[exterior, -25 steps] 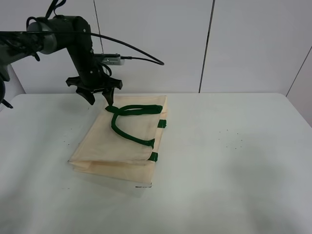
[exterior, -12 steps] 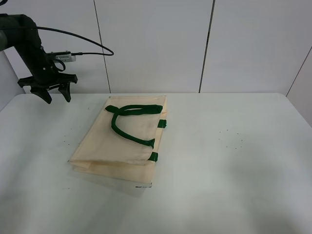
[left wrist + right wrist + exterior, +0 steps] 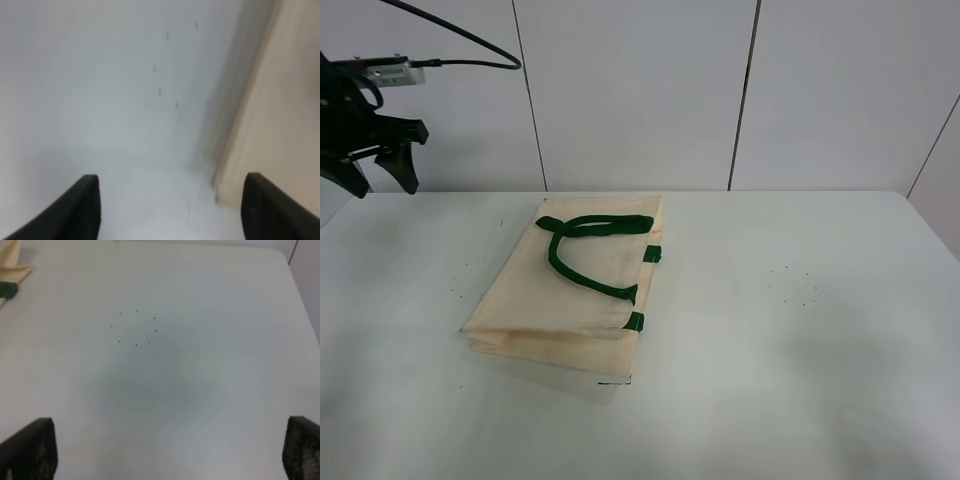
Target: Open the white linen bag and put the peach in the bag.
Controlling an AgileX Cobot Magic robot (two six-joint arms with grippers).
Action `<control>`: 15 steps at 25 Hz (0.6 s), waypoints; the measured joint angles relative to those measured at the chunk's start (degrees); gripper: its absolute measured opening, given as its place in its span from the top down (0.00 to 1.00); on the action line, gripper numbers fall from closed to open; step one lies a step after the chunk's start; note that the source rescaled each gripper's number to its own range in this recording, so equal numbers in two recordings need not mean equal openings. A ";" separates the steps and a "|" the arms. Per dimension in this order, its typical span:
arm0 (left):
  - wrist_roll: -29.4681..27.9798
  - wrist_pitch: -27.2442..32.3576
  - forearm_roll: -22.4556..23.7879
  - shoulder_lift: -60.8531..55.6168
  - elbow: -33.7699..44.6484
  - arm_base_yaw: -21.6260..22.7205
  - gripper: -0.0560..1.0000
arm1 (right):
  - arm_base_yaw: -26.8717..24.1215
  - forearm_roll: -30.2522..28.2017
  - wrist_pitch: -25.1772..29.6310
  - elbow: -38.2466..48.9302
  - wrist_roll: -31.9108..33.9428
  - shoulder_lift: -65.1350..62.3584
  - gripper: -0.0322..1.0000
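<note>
The white linen bag (image 3: 575,290) lies flat and closed on the table, its dark green handles (image 3: 582,245) resting on top. My left gripper (image 3: 380,184) is open and empty, raised at the far left, well apart from the bag. The left wrist view shows its two dark fingertips (image 3: 85,205) spread over bare table, with the bag's edge (image 3: 280,100) blurred beside them. My right gripper (image 3: 170,455) is open and empty over the table; a bag corner (image 3: 14,264) and a green tab (image 3: 7,290) show far off. The peach is out of view.
The white table (image 3: 800,330) extends right of the bag, with a ring of small dark specks (image 3: 136,327). A white panelled wall (image 3: 640,90) stands behind. The left arm's black cable (image 3: 470,45) loops above.
My left gripper has swung from just above the bag's far handle end out to the far left and a little higher, still open. The bag has not moved.
</note>
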 joint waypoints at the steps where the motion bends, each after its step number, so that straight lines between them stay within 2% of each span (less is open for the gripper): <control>1: 0.00 0.03 0.00 -3.65 3.15 -0.06 0.10 | 0.00 0.00 0.00 0.00 0.00 0.00 0.00; 6: 0.64 0.07 0.00 -22.08 18.85 -0.13 0.10 | 0.00 0.00 0.00 0.00 0.00 0.00 0.00; 10: 3.77 -0.06 0.00 -36.63 30.21 -0.13 0.10 | 0.00 0.00 0.00 0.00 0.00 0.00 0.00; 15: 5.63 -4.36 -0.11 -53.94 44.46 -0.13 0.10 | 0.00 0.00 0.00 0.00 0.00 0.00 0.00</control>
